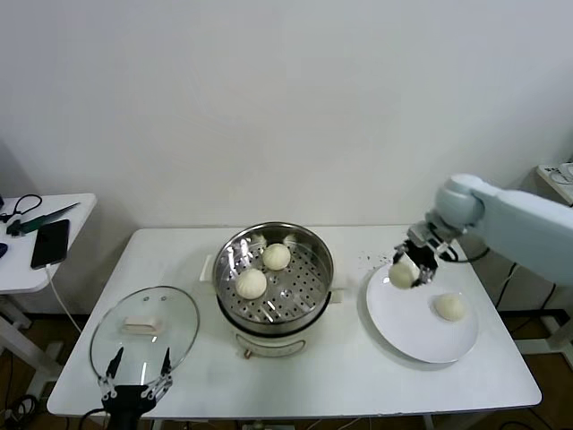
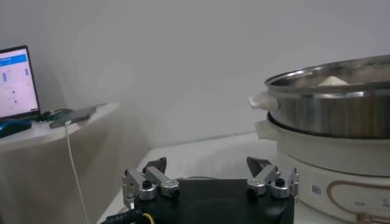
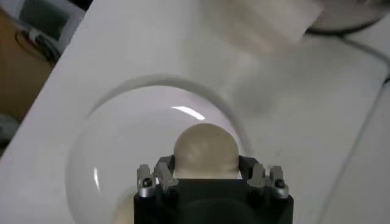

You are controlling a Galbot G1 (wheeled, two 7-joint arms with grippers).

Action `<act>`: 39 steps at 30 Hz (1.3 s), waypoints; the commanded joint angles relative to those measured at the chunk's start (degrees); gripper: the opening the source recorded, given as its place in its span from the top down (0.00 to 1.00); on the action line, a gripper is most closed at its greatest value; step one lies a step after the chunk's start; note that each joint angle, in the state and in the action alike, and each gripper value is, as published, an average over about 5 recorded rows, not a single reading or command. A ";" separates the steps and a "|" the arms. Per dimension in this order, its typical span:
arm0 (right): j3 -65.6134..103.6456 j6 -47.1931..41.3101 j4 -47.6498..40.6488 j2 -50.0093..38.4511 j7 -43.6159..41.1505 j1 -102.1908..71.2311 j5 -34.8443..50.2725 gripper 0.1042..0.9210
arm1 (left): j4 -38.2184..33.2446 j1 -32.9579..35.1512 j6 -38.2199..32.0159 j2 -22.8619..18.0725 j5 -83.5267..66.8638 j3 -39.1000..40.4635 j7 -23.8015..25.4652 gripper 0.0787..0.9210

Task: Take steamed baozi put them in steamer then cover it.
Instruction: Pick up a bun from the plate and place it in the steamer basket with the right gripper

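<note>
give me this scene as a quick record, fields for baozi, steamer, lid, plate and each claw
baozi in steamer: two, on the perforated tray
baozi on plate: one
baozi in grip: one, over the plate's left edge
steamer: table centre, uncovered
glass lid: flat on the table, left of the steamer
plate: right of the steamer
right claw: shut on a baozi
left claw: open, idle at the near table edge by the lid
</note>
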 commanded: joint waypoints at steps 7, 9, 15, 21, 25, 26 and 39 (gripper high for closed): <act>-3.17 21.62 2.43 23.49 -1.78 14.52 -3.05 0.30 | -0.20 1.32 -0.59 -0.42 -0.37 0.08 -0.04 0.12; -2.47 22.05 2.47 25.96 -1.77 13.13 -3.77 0.30 | -0.27 1.39 -0.50 -0.53 -0.85 0.12 -0.14 0.12; -1.58 22.16 1.12 31.19 -1.71 8.47 -5.44 0.30 | -0.95 1.01 0.10 -0.89 -1.27 0.09 -0.12 0.12; -1.67 22.41 1.58 32.72 -1.79 3.50 -7.82 0.29 | -1.13 0.69 0.31 -0.57 -1.46 -0.08 -0.11 0.12; -1.74 22.75 1.25 33.80 -1.77 0.90 -9.37 0.29 | -1.21 0.73 0.24 -0.33 -2.26 0.09 0.08 0.12; -1.71 22.91 1.10 34.05 -1.75 0.31 -9.77 0.29 | -1.22 0.71 0.28 -0.27 -2.34 0.12 0.14 0.12; -2.27 23.75 1.44 34.63 -1.81 -3.02 -11.14 0.27 | -0.24 -1.02 1.17 -0.92 -2.29 -0.23 0.22 0.12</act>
